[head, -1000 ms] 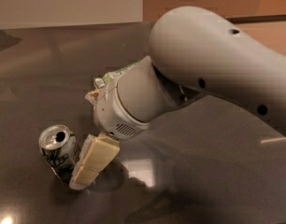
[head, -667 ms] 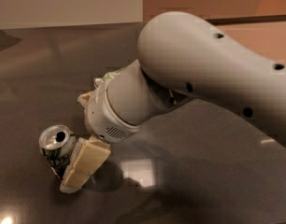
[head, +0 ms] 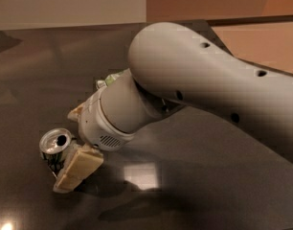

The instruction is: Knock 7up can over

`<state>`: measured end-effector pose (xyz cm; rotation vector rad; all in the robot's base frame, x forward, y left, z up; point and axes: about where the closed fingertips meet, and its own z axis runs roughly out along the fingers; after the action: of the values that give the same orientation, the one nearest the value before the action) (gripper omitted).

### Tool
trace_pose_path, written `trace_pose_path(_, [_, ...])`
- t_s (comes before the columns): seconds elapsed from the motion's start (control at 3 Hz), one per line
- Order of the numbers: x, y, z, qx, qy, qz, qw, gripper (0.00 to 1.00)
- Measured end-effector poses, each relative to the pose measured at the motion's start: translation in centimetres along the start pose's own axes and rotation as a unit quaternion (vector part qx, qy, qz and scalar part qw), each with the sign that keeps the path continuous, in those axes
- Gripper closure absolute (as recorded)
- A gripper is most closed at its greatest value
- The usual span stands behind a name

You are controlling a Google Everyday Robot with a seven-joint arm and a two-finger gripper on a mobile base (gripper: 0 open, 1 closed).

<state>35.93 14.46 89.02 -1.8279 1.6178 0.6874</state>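
The 7up can (head: 54,146), silver with dark green print and a pull-tab top, stands on the dark table (head: 185,176) at the lower left. My gripper (head: 66,150) is right beside it, low over the table. Its fingers are apart: the lower cream finger (head: 78,168) lies against the can's right side, and the upper fingertip (head: 74,112) shows just behind the can. The gripper holds nothing. The wrist and the big grey arm (head: 199,80) reach in from the right and hide the table behind them.
A green-and-white snack bag (head: 110,79) peeks out behind the wrist. The table's far edge (head: 70,28) runs below a pale wall, and its right edge meets an orange floor (head: 261,42).
The arm has swung left and down toward the can. The lower finger has closed in on the can's right side. The can has stayed in place.
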Motion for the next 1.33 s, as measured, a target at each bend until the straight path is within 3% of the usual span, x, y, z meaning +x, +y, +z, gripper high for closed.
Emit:
trace_pose_path(0.67, [-0.5, -0.3, -0.4, -0.004, -0.01, 0.0, 0.9999, 0.64])
trace_pose_path(1.0, [-0.1, -1.4, -2.2, -0.006, 0.005, 0.001, 1.0, 0.88])
trace_pose_path(1.33, [0.7, -2.8, -5.1, -0.007, 0.048, -0.002, 0.9988, 1.0])
